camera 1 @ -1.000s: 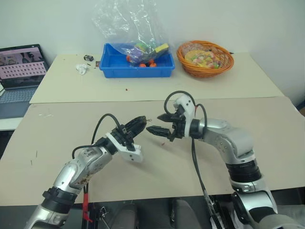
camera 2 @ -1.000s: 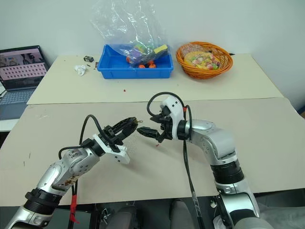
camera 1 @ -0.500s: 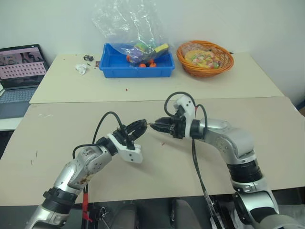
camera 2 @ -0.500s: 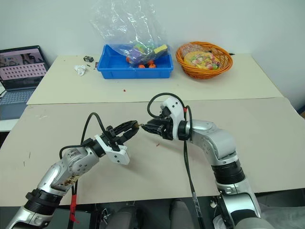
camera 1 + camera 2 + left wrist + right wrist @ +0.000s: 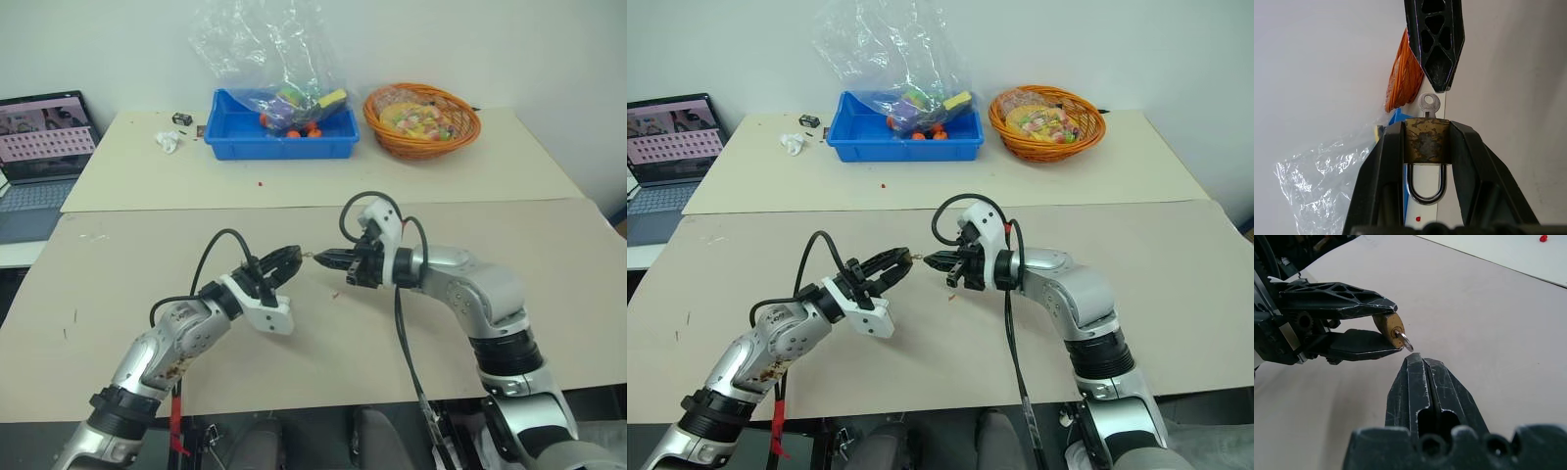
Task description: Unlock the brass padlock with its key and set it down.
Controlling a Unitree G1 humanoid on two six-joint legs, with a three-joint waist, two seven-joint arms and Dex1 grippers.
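Observation:
The brass padlock (image 5: 1426, 141) hangs above the table, pinched by its body between the fingers of my left gripper (image 5: 1426, 128), shackle turned back toward the wrist. The small silvery key (image 5: 1428, 104) sticks out of the lock's free end. My right gripper (image 5: 1414, 357) faces it from the opposite side with its fingers shut together and nothing between them. Its tip sits just short of the key's round head (image 5: 1404, 341); I cannot tell whether they touch. In the left eye view the left gripper (image 5: 292, 257) and the right gripper (image 5: 321, 260) meet tip to tip over the near table.
On the far table stand a blue bin (image 5: 279, 137) with toys under a clear plastic bag (image 5: 260, 49) and an orange basket (image 5: 421, 117). A laptop (image 5: 39, 147) sits at the far left. A few red crumbs (image 5: 333, 294) lie on the tabletop below the grippers.
My right gripper's fingers, wide open a second ago, have closed together, their tips now pointed at the key's head. The left gripper with the padlock has turned a little.

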